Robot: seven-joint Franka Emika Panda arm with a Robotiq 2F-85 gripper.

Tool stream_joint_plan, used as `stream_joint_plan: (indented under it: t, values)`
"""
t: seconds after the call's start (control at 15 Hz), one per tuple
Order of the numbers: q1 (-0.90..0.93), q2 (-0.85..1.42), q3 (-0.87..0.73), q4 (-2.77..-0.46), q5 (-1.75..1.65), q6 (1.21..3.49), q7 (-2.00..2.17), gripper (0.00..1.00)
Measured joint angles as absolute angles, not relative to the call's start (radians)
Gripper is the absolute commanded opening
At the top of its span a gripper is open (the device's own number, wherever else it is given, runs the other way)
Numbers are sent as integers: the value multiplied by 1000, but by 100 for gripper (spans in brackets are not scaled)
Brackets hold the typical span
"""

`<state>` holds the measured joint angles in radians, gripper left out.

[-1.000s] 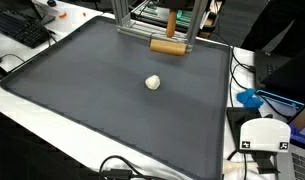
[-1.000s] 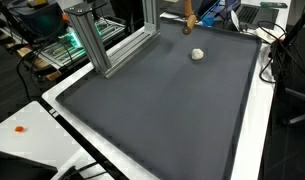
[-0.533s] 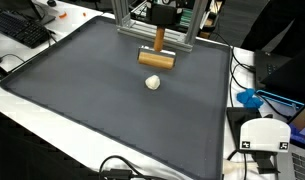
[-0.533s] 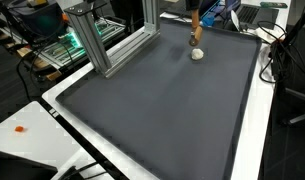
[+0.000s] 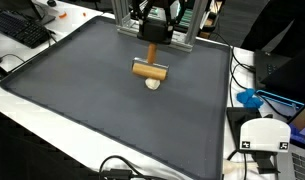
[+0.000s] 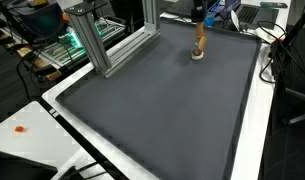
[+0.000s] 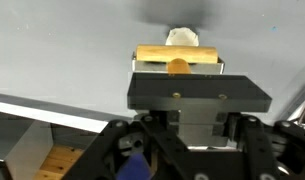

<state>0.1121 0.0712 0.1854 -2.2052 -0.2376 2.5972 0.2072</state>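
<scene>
Dark mat (image 5: pixel 82 100), pale lump (image 5: pixel 153 85) — lying on it

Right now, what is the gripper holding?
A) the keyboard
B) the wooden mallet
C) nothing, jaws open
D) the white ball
B: the gripper is shut on the handle of the wooden mallet. The roller hangs close by the white ball, which lies loose on the dark mat.
</scene>
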Motion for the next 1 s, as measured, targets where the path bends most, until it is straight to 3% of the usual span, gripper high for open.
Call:
stream_joint_plan:
  t: [1.0]
  values:
    - [144,150,137,-2162,-244,2581,223,35]
